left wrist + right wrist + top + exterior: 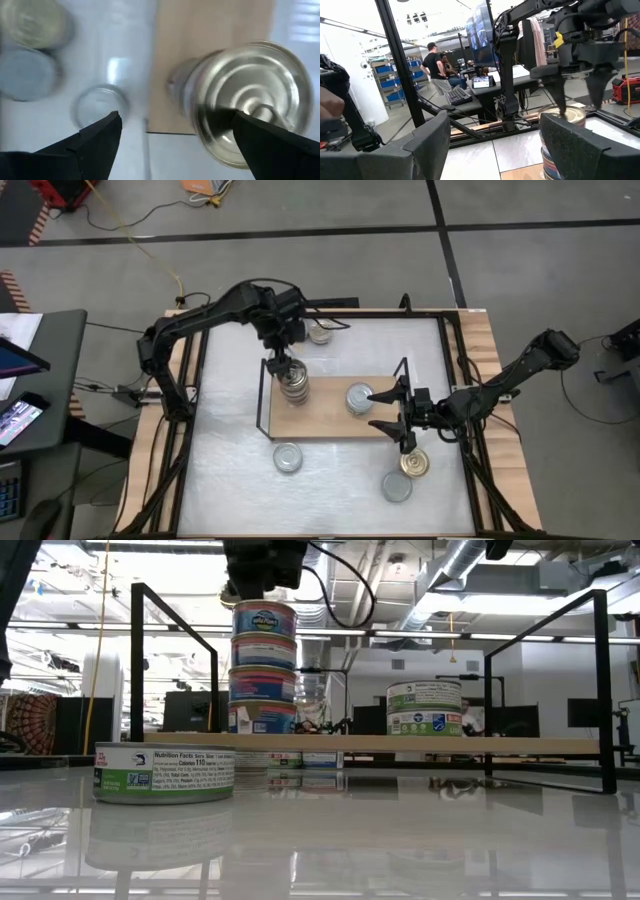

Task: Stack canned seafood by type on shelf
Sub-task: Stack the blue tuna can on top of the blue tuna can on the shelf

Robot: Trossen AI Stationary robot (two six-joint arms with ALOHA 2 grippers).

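The shelf (325, 418) is a light wooden board with black wire ends. On its left part stands a stack of several tins (293, 387) (263, 665), silver lid on top (250, 90). My left gripper (280, 364) (175, 135) hangs open just above that stack, pointing down, one finger over the top tin's lid, the other off to one side. A shorter stack of two tins (360, 398) (424, 708) stands mid-shelf. My right gripper (385, 410) (495, 142) is open and held level over the shelf's right end, with nothing between its fingers.
Loose tins lie on the white tabletop: one beyond the shelf (320, 332), one near the front (288, 457) (164, 772), a gold-lidded one (414, 463) and a silver one (396, 486) at the front right. The shelf's wire frames (172, 650) (560, 670) rise at both ends.
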